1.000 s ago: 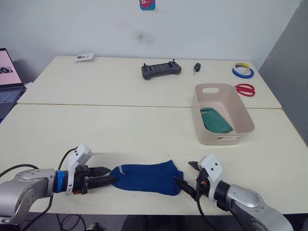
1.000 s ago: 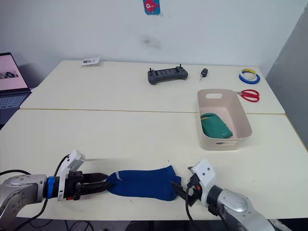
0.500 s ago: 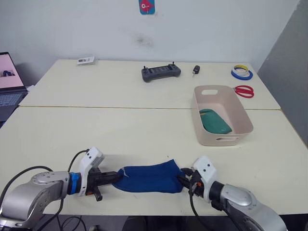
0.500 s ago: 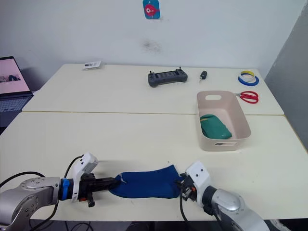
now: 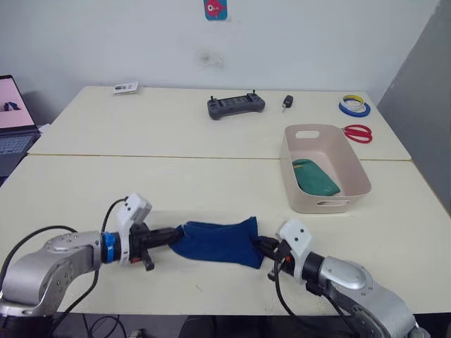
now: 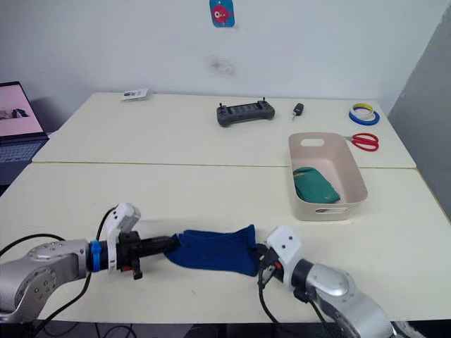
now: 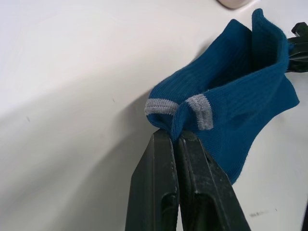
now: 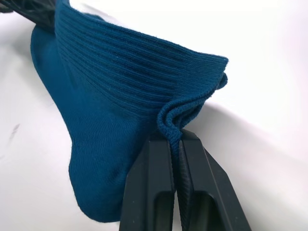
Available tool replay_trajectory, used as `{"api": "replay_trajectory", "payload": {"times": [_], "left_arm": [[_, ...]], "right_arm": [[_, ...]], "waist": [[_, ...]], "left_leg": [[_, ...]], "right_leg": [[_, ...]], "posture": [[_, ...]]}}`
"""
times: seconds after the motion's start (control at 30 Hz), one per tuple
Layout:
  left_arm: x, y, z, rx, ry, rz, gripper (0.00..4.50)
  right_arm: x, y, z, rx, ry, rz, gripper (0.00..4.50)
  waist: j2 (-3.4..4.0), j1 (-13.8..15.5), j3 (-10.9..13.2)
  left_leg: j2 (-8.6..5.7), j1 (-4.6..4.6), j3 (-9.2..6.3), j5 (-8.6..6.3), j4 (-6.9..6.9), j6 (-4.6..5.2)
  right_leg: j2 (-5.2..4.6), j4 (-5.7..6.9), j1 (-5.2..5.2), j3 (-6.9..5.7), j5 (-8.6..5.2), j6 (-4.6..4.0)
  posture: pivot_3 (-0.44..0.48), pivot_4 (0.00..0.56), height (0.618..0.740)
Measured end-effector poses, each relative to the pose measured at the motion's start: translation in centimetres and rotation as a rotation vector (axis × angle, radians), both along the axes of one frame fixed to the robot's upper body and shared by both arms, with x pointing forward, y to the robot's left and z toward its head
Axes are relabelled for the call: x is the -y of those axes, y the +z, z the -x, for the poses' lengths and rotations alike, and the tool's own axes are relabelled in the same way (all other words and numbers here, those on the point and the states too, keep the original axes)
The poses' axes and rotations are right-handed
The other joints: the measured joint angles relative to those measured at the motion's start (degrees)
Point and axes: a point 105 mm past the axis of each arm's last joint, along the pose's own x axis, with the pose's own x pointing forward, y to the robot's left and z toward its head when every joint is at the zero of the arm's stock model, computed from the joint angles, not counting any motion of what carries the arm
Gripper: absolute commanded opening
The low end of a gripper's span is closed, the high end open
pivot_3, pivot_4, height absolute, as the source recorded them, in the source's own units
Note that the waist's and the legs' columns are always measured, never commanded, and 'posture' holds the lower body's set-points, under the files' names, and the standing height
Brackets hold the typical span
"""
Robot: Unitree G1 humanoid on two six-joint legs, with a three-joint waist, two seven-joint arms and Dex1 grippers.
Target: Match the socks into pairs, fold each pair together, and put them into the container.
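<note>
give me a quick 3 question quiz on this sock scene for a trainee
1. True or false: both grippers are shut on the blue socks.
2. What already lies in the tub? A) green socks B) grey socks C) scissors
3. The left gripper pinches the end with the ____ stripe.

Key: 1 true: the right gripper holds the other end. 2 A: green socks. 3 grey.

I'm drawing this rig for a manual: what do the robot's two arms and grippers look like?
Both arms are silver-grey metal with looping black cables. Each wrist carries a white camera block. The left gripper and right gripper each have two black fingers. A blue ring circles the left wrist.
</note>
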Motion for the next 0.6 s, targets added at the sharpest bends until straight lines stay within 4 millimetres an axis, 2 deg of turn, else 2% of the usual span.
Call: {"api": "replay_trajectory", "payload": {"times": [0.2,0.3,0.47,0.5,0.53,0.6], "left_arm": [[-1.3,-2.6,-1.1,-0.052,0.066,-0.077,0.0],[-1.1,-2.8,-1.6,-0.027,0.064,-0.075,0.0],[-0.7,-2.9,-2.0,-0.023,0.078,-0.03,0.0],[-0.7,-2.8,-2.1,-0.023,0.077,-0.03,0.48],[-0.7,-2.8,-2.0,-0.023,0.074,-0.028,0.67],[-0.7,-2.7,-2.0,-0.016,0.07,-0.028,1.32]], "right_arm": [[0.3,-0.9,-1.4,-0.044,-0.03,0.03,0.01],[0.4,-1.0,-1.8,-0.061,-0.057,0.031,0.01],[0.7,-1.2,-2.1,-0.082,-0.102,0.027,1.51],[1.0,-1.2,-2.2,-0.082,-0.115,0.026,1.93],[1.2,-1.1,-2.4,-0.081,-0.128,0.026,2.22],[1.3,-1.0,-2.3,-0.08,-0.137,0.025,3.02]], "waist": [[0.02,-0.1,0.0],[0.02,0.0,0.0],[0.02,0.1,0.0],[0.02,0.1,0.0],[0.02,0.1,0.0],[0.02,0.1,0.0]], "left_leg": [[0.02,0.0,-0.02,0.0,0.0,0.0],[0.0,-0.02,0.0,0.0,0.01,0.0],[-0.01,-0.02,-0.01,0.0,0.03,0.0],[-0.01,-0.02,0.0,0.0,0.04,0.0],[0.0,-0.02,0.0,0.0,0.03,0.0],[0.01,-0.02,-0.01,0.0,0.02,0.0]], "right_leg": [[0.04,0.05,-0.04,0.02,0.0,-0.01],[0.01,0.04,-0.02,0.02,0.0,-0.01],[-0.01,0.04,-0.01,-0.01,0.0,-0.01],[-0.01,0.04,-0.01,0.0,0.0,-0.01],[-0.01,0.04,-0.01,0.0,0.0,-0.01],[0.0,0.05,-0.02,-0.01,0.0,-0.01]], "posture": [[0.0,0.15,0.74],[0.0,0.15,0.74],[0.0,0.15,0.74],[0.0,0.15,0.74],[0.0,0.15,0.74],[0.0,0.15,0.74]]}}
